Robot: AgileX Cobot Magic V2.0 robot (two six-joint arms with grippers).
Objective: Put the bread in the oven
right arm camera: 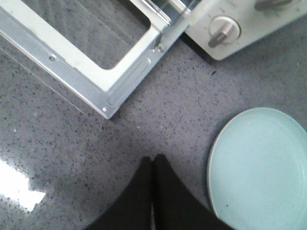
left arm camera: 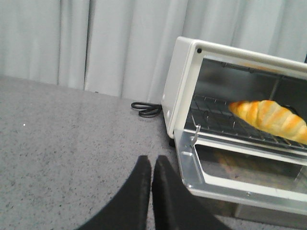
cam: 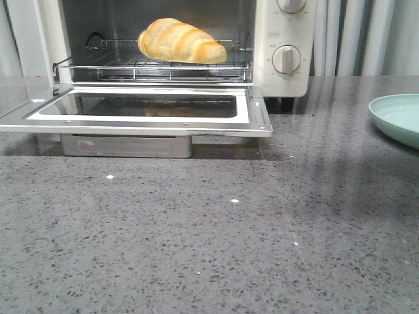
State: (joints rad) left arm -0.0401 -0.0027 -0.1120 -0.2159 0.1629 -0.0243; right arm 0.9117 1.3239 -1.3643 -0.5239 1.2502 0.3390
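The bread point(cam: 181, 41) is showing golden yellow with darker orange-brown stripes. The oven point(cam: 285, 39) is showing cream white, its door frame point(cam: 141, 121) gleaming silver. The surface point(cam: 209, 242) is showing speckled grey with dark flecks and a few white specks. The plate point(right arm camera: 259, 163) is looking pale mint green. Both pincers, left point(left arm camera: 152, 165) and right point(right arm camera: 153, 165), are appearing black. The curtain point(left arm camera: 96, 43) is showing what seems a pale grey-white.

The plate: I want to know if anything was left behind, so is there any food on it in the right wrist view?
No, the pale green plate shows a bare surface, and the bread lies on the oven rack.
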